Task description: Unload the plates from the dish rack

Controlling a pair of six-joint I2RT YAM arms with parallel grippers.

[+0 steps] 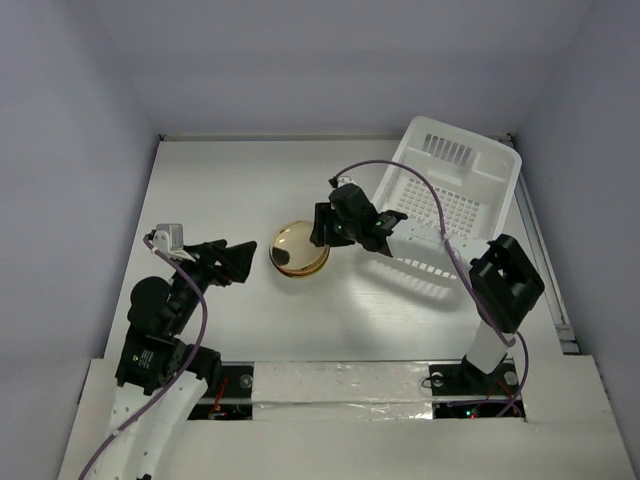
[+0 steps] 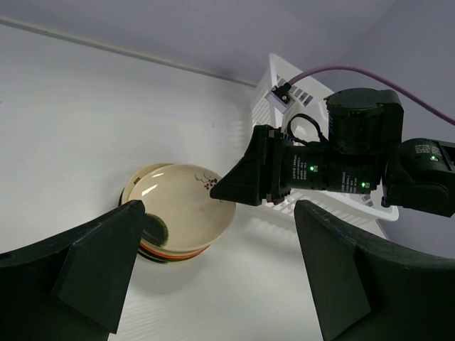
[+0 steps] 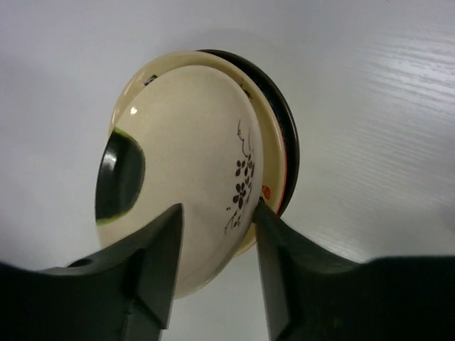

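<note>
Now the plates (image 1: 298,250) sit stacked on the table (image 1: 200,180), left of the rack (image 1: 455,195), with the cream plate (image 3: 185,142) on top. The right gripper (image 3: 217,238) is at the stack's rack-side edge, its jaws loosely astride the cream rim and not clamping it. Its way out is probably back toward the rack. The left gripper (image 1: 248,262) gapes wide and empty on the stack's opposite side, near but apart. The right arm hides part of the rack floor, and the lower plates show only as edges.

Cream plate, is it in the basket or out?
Out. The cream plate tops a stack on the table, apart from the dish rack.
</note>
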